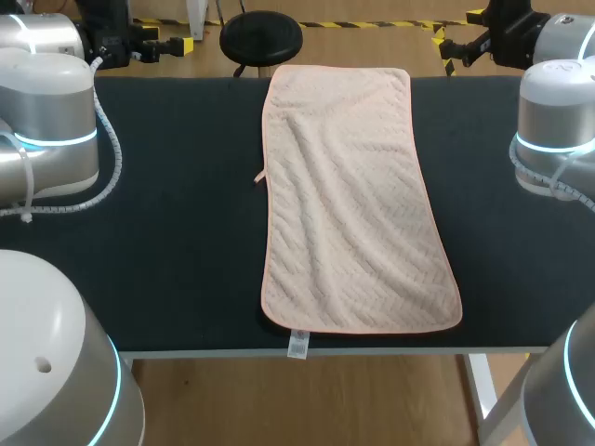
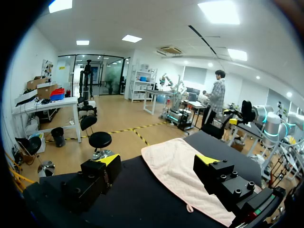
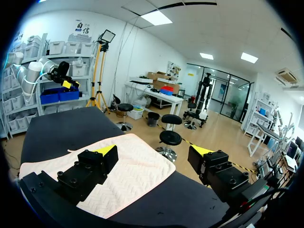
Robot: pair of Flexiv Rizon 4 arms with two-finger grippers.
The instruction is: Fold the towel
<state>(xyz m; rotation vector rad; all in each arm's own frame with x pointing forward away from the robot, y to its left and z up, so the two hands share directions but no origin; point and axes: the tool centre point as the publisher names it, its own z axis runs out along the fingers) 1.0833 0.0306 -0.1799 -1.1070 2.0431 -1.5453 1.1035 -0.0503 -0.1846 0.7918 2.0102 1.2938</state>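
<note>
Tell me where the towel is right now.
In the head view the towel lies spread flat down the middle of the black table, running from its far edge to its near edge, with its white tag at the near edge.

Towels: one, a pink towel (image 1: 358, 200), lying in a single layer.
Towel corners: four, all showing in the head view.
Tags: one white tag (image 1: 297, 346) on the towel's near hem.
Loops: one small loop (image 1: 259, 177) on the towel's long edge, on the left arm's side.
Tables: one, a dark table (image 1: 177, 251).
Arms: two, the left arm (image 1: 51, 130) and the right arm (image 1: 556, 121).
Grippers: two, the left gripper (image 2: 158, 161) and the right gripper (image 3: 154, 152).
Fingers: four, two to each gripper, every one yellow-tipped.
</note>
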